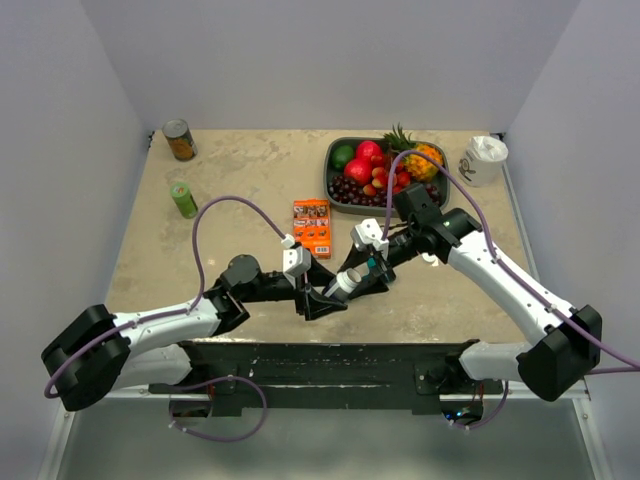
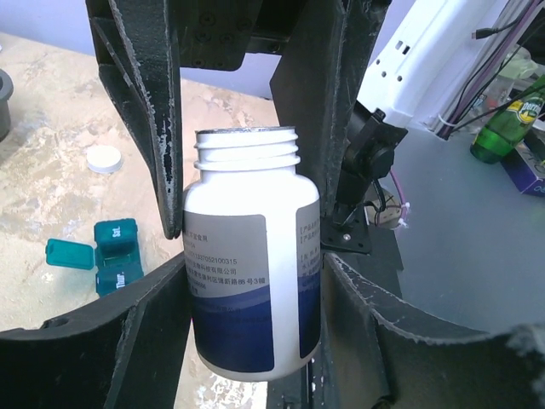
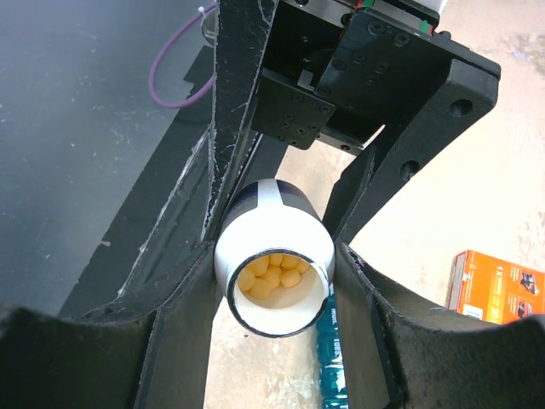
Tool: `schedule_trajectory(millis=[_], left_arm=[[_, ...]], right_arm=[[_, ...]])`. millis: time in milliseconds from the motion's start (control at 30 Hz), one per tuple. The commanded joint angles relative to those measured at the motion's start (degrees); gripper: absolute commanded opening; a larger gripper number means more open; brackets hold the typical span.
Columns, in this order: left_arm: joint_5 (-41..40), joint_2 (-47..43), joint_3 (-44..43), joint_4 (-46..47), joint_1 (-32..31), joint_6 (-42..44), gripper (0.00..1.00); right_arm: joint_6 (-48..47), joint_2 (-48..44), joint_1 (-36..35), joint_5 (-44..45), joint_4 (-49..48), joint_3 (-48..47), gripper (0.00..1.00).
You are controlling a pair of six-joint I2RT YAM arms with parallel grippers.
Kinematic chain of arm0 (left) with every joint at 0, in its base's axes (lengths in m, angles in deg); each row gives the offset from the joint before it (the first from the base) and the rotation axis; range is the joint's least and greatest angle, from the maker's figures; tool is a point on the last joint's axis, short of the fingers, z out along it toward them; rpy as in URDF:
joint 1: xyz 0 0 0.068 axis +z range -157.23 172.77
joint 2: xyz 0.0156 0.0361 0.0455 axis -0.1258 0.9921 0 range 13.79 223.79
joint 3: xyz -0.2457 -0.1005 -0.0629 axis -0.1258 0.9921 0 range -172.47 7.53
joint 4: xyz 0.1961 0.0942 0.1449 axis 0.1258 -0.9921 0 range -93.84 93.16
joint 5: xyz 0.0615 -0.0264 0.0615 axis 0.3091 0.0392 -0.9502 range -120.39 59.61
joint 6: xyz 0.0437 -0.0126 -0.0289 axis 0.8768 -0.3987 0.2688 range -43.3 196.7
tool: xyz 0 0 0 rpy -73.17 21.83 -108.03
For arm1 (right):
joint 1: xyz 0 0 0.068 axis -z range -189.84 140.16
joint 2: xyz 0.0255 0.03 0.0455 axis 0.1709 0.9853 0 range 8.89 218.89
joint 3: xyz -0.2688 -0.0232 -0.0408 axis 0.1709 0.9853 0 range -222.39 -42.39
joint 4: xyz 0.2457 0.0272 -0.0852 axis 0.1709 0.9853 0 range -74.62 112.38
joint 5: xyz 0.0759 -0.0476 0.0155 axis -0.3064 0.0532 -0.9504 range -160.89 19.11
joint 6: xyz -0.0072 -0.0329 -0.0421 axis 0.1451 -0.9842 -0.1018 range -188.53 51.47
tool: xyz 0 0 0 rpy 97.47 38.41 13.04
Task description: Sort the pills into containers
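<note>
A small white bottle (image 1: pixel 347 281) with a blue label is held tilted, mouth up, in my right gripper near the table's front middle. Its cap is off and the mouth faces the right wrist camera, with several orange-yellow pills (image 3: pixel 272 274) inside. My left gripper (image 2: pixel 251 264) is part open around the bottle's (image 2: pixel 247 256) lower body. My right gripper (image 3: pixel 274 256) is shut on the bottle (image 3: pixel 272 230) near its neck. The teal pill-organiser strip (image 2: pixel 115 256) lies on the table below, one lid open; it also shows in the right wrist view (image 3: pixel 330 358). In the top view the arms mostly hide it.
The white bottle cap (image 2: pixel 104 158) lies on the table beyond the organiser. A flat orange box (image 1: pixel 312 226) lies behind the grippers. A dark fruit tray (image 1: pixel 335 185), a white cup (image 1: pixel 484 160), a green can (image 1: pixel 183 199) and a tin (image 1: pixel 180 140) stand further back.
</note>
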Motion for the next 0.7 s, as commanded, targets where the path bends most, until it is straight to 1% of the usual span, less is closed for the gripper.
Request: schedule_trajectory(millis=[0, 267, 333, 433, 533, 567, 600, 633, 667], left_arm=[[-0.4, 0.4, 1.2, 8.2, 0.2, -1.7, 0.64], [-1.1, 0.2, 1.4, 9.1, 0.2, -2.8, 0.63], [-2.2, -0.1, 1.4, 9.2, 0.2, -3.0, 0.62], [-3.3, -0.2, 1.3, 9.0, 0.2, -3.6, 0.58], [-3.6, -0.1, 1.3, 8.4, 0.5, -3.7, 0.43], [-3.2, 0.0, 1.3, 8.4, 0.9, -3.9, 0.28], [-3.0, 0.0, 1.2, 8.4, 1.0, -4.1, 0.17], [-1.9, 0.0, 1.0, 8.3, 1.2, -4.2, 0.11], [-1.1, 0.1, 0.8, 7.8, 1.5, -3.9, 0.00]], right_arm=[[1.8, -0.8, 0.3, -3.4, -2.4, 0.1, 0.06], [3.5, -2.1, 1.1, -4.0, -4.7, 1.1, 0.05], [4.0, -2.5, 1.2, -4.0, -5.3, 1.4, 0.05], [4.9, -3.0, 1.4, -3.9, -6.6, 2.1, 0.05], [5.6, -3.4, 1.5, -3.7, -7.1, 2.4, 0.05], [5.7, -3.4, 1.5, -3.7, -7.3, 2.5, 0.05], [6.1, -3.4, 1.7, -3.6, -7.5, 2.5, 0.05], [6.4, -3.4, 1.7, -3.4, -7.9, 2.7, 0.06], [7.2, -3.6, 1.7, -3.2, -8.6, 2.9, 0.09]])
